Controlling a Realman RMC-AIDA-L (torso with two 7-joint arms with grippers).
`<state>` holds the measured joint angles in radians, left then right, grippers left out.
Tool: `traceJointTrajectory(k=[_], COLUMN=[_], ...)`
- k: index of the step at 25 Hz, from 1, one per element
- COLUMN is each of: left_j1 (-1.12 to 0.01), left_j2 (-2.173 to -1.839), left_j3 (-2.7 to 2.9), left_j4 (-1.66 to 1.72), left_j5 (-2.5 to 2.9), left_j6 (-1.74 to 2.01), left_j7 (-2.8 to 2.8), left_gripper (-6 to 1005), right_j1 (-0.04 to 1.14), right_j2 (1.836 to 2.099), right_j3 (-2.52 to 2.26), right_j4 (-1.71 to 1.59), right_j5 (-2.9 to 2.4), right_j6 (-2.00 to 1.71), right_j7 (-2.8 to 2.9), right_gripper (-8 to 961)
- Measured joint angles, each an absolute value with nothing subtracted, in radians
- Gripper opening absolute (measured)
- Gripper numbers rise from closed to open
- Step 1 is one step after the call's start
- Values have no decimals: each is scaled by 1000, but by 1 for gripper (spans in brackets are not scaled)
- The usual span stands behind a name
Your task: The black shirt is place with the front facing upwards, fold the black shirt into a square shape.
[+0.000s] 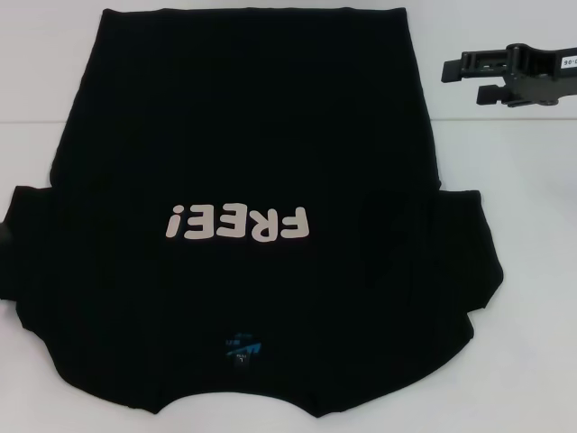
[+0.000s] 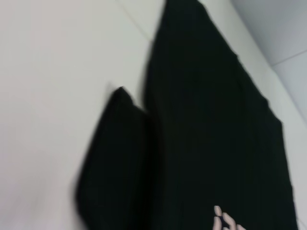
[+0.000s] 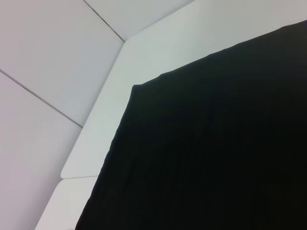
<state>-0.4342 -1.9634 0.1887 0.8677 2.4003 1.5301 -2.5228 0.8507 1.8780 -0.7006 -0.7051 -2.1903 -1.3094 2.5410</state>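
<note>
The right claw [image 1: 460, 81] reaches in level from the far right above the white desk [image 1: 514, 162], its two fingers parted and holding nothing. The black shirt [image 1: 252, 135] lies flat, print up, just beside and nearer than that claw. The left claw is unseen.

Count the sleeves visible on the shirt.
2. One sleeve lies spread on the robot's left, the other sleeve on its right, both flat beside the black shirt.
</note>
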Motion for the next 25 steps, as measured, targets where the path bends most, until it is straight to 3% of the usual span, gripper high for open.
traceJointTrajectory(k=[25], left_j1=[-456], left_j2=[-1959], left_j3=[216], left_j4=[725], left_j5=[2426], left_j6=[1276], left_j7=[-2526], left_gripper=[936], right_j1=[854], right_j2=[1879], right_j3=[-694], right_j4=[-702], right_j5=[-2192], right_j6=[-1310], right_j7=[2542], right_gripper=[912])
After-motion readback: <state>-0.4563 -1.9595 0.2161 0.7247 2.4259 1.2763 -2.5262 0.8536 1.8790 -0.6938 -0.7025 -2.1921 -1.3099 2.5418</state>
